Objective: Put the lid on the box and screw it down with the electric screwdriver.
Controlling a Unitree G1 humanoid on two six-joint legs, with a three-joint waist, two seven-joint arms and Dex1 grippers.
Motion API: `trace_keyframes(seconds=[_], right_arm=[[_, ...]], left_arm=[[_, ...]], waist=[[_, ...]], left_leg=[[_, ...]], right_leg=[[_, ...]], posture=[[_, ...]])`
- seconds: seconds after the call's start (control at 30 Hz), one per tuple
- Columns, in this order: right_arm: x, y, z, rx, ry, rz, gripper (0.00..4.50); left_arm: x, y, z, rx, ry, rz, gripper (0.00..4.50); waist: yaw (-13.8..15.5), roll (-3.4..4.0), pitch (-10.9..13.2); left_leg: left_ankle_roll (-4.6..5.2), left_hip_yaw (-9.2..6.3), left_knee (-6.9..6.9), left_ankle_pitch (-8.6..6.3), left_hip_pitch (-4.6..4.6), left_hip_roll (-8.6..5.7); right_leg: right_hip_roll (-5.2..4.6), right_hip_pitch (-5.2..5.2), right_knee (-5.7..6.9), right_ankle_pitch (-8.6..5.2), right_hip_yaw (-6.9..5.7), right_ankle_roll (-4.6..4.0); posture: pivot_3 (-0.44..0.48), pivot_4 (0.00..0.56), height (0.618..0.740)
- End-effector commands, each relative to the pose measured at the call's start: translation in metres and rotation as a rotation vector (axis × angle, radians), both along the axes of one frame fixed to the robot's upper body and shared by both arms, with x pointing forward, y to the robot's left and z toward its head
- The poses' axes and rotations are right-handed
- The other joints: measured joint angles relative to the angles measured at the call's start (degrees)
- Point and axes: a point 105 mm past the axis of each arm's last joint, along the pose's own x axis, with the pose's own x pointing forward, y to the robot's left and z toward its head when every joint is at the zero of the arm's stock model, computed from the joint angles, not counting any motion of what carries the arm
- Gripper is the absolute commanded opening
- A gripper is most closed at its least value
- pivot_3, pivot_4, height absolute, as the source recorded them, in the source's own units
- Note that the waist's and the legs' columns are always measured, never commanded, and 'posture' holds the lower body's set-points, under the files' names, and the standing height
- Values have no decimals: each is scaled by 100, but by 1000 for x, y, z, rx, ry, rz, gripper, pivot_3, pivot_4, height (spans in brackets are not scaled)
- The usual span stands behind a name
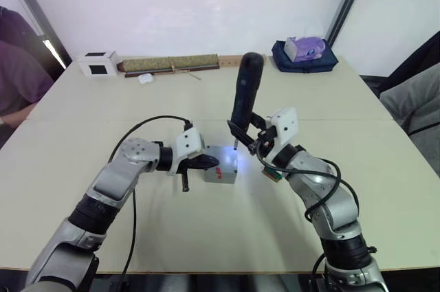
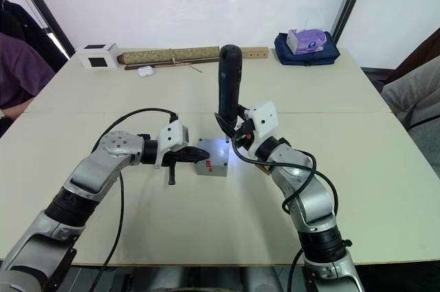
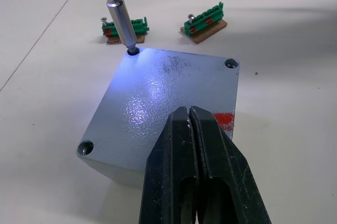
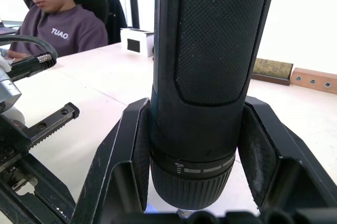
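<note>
Lid (image 3: 163, 97): flat grey textured square, seated on the box (image 1: 221, 176), screw holes at its corners, red mark at one edge.
Electric screwdriver (image 1: 245, 96): black, upright, silver bit in the lid's far corner hole, lit blue-white.
Right gripper (image 1: 242, 134): fingers clamp the screwdriver's barrel.
Left gripper (image 3: 192, 145): fingers pressed together, tips on the lid.
Green circuit boards (image 3: 205, 21): two, just to the right of the box.
White cube (image 1: 97, 64): well beyond the box, at the table's (image 1: 206, 237) far edge.

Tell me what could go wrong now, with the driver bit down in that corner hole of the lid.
1. The left gripper rests shut against the lid, not clamped on it, so torque could turn or slide the box.
2. The electric screwdriver stands tall in the right gripper; if it tilts, its bit may slip from the hole.
3. Two green terminal boards lie just to the right of the box and could be knocked.
</note>
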Motion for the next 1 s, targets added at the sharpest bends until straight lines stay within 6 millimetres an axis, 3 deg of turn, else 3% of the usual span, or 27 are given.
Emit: trace_keyframes(seconds=[0.03, 0.33, 0.4, 0.53, 0.6, 0.77, 0.93, 1.0], right_arm=[[2, -2, -47, -65, 180, -9, 1752], [5, -4, -38, -46, 153, -11, 1752], [5, -4, -19, -11, 94, 1, 1752], [-4, -2, 65, 38, -125, 67, 1752], [-4, -1, 86, -12, -137, 54, 1752], [-4, -10, 142, 69, -146, 19, 1752], [-1, -28, 164, 188, -78, -6, 1752], [7, -53, 154, 177, 19, -82, 1752]], left_arm=[[-4, 0, -17, 40, 54, -2, 0], [-2, 1, -19, 40, 57, 7, 0], [-2, 2, -20, 41, 59, 11, 0], [-2, 2, -25, 35, 74, 21, 0], [-2, 2, -26, 11, 80, 33, 0], [2, -1, -25, -55, 86, 75, 0], [15, -5, -5, -201, 91, 157, 0], [24, -4, 23, -349, 133, 192, 0]], waist=[[0, 0, 0], [3, 0, 0], [5, 0, 0], [6, 15, 15], [9, 39, 37], [35, 59, 50], [33, 57, 51], [35, 56, 59]], left_leg=[[0, 0, -1, 0, 0, 1], [0, 0, -4, 0, 0, 2], [0, 0, -8, 0, 0, 2], [0, 0, -16, 0, -13, 2], [0, -2, -14, 0, -32, 2], [0, -10, -29, 0, -50, 1], [0, -17, -46, 1, -50, -4], [0, -14, -46, 1, -52, -7]], right_leg=[[0, 0, 0, 0, 0, -1], [-4, 0, -3, -1, 0, -2], [-5, 0, -6, -1, 0, -3], [-11, -15, -11, -1, 0, -2], [-11, -33, -11, 3, -1, 3], [-14, -56, -10, 9, -5, 13], [-29, -46, -33, 9, -19, 13], [-34, -47, -33, 11, -18, 14]], posture=[[0, 150, 740], [0, 150, 740], [0, 150, 740], [0, 150, 740], [0, 150, 740], [0, 150, 740], [0, 150, 740], [0, 150, 740]])
